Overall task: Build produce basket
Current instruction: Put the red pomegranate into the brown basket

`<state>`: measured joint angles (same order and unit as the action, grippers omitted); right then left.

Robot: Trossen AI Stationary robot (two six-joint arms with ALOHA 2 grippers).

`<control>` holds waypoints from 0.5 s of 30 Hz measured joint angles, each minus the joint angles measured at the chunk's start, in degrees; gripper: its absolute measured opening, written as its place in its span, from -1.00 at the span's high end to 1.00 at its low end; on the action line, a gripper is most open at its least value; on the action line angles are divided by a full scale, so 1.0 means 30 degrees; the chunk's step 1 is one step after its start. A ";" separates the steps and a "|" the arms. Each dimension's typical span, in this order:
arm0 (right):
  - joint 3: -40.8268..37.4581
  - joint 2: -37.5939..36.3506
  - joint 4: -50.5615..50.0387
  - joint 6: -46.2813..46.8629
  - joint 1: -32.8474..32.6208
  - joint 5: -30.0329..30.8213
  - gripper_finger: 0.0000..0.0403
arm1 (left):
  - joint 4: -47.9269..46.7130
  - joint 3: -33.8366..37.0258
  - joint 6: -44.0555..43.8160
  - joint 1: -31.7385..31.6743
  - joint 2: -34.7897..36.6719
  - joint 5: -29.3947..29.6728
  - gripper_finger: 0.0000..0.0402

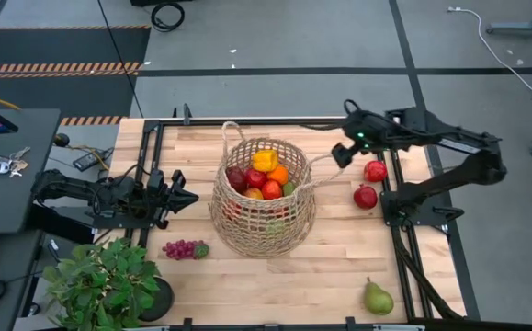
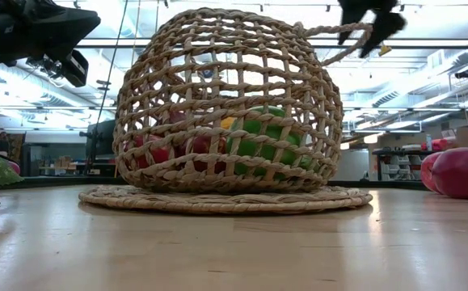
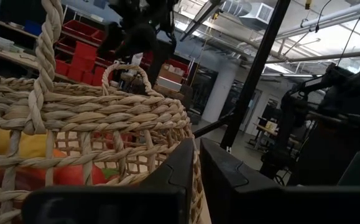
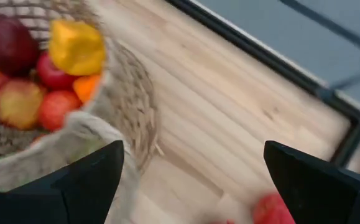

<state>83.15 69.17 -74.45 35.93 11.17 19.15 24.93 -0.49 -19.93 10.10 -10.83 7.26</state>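
Pale wood tabletop (image 1: pixel 339 267), centre frame: large round open-weave tan straw basket (image 1: pixel 264 221), already part-filled with mixed red, orange and yellow produce (image 1: pixel 264 175). Your right gripper (image 1: pixel 341 154) is spread wide and empty, just right of the basket rim by its looped handle. Two dark red fruits (image 1: pixel 370 184) lie right and below it; drop onto one from above, clear of the handle. Left gripper (image 1: pixel 181 197) is clenched empty at basket's left

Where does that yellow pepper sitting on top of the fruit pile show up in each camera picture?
High view: the yellow pepper tops the pile, centre of the picture.
Low view: not clearly in it; only a yellow glint shows behind the weave.
Left wrist view: yellow patch through the weave, probably the pepper.
Right wrist view: upper left.
Shared landmark: the round tan woven straw basket.
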 joint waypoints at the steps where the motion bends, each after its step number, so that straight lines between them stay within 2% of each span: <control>1: -0.0401 -0.0486 -0.0215 0.0628 -0.0034 0.0097 -0.94 | 0.0000 0.0000 -0.0001 -0.0001 -0.0003 0.0003 0.82; 9: -0.2906 -0.2510 -0.2869 0.4440 -0.1443 -0.0910 -0.94 | -0.0003 0.0000 0.0001 0.0001 0.0000 -0.0001 0.86; 15: -0.5367 -0.2892 -0.2122 0.6070 -0.3552 -0.1510 -0.94 | 0.0000 0.0000 0.0003 -0.0003 -0.0001 -0.0003 0.82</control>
<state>67.04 60.50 -80.82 54.14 0.51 14.62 24.93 -0.49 -19.93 10.09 -10.83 7.25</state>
